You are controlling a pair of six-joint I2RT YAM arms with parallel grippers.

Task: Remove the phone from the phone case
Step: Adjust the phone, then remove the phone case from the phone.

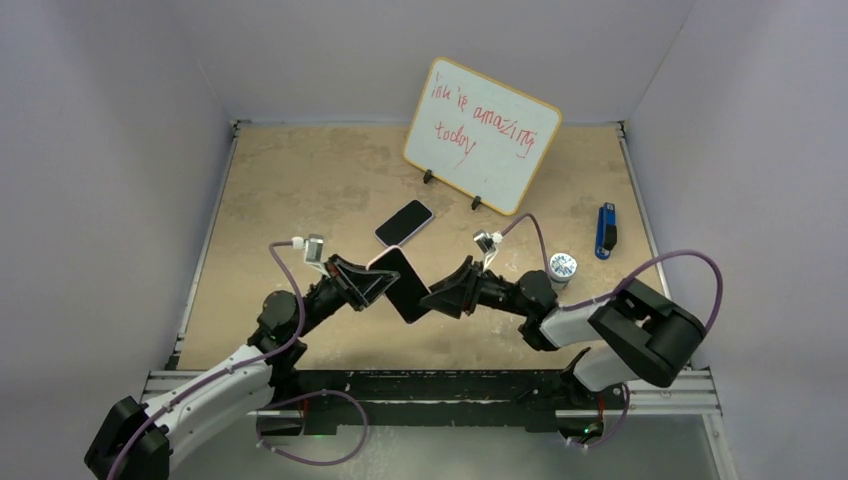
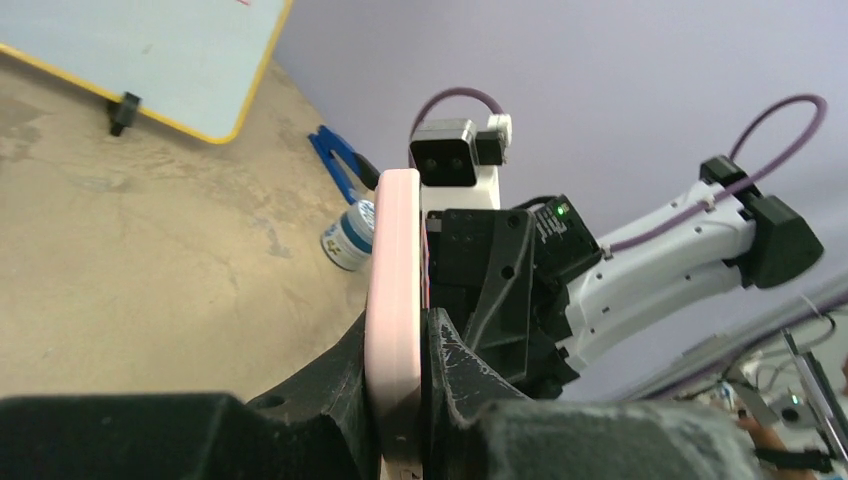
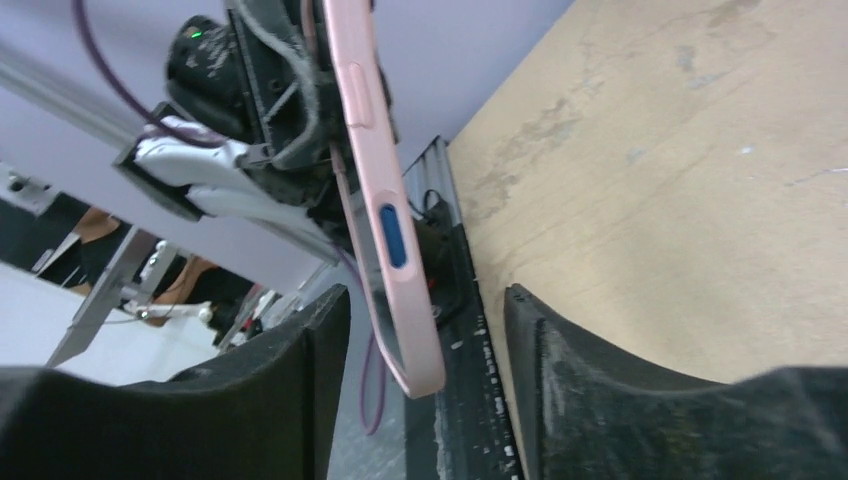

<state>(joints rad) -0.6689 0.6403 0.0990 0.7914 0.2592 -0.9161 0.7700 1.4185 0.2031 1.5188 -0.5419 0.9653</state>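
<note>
Walls (image 1: 100, 150) close on left, back and right; rails (image 1: 205, 250) along both side edges of table (image 1: 300, 190), and a dark front rail by the arm bases. Widest bare room at the left half and back-left corner. Back centre taken by whiteboard (image 1: 480, 135), propped on two small feet and tilted. Right strip narrower, with jar (image 1: 562, 266) just beside the right forearm and blue tool (image 1: 605, 230) near the right rail. Phone (image 1: 404, 222) flat on the table, screen up, just in front of the whiteboard's feet and a short way behind both grippers, touching neither. Case (image 1: 403, 287) held off the surface at the table's middle, near the front, pink at the rim, dark on the face turned up. Left arm stretched from the near-left corner, elbow bent, forearm angled right; left gripper (image 1: 378, 283) clamped on one edge of the case, fingers pressed to both faces. Right arm folded at the near right, forearm pointing left; right gripper (image 1: 432, 297) head-on to the left one, fingers (image 3: 300, 370) spread, with the case's other edge between them and a gap on each side.
</note>
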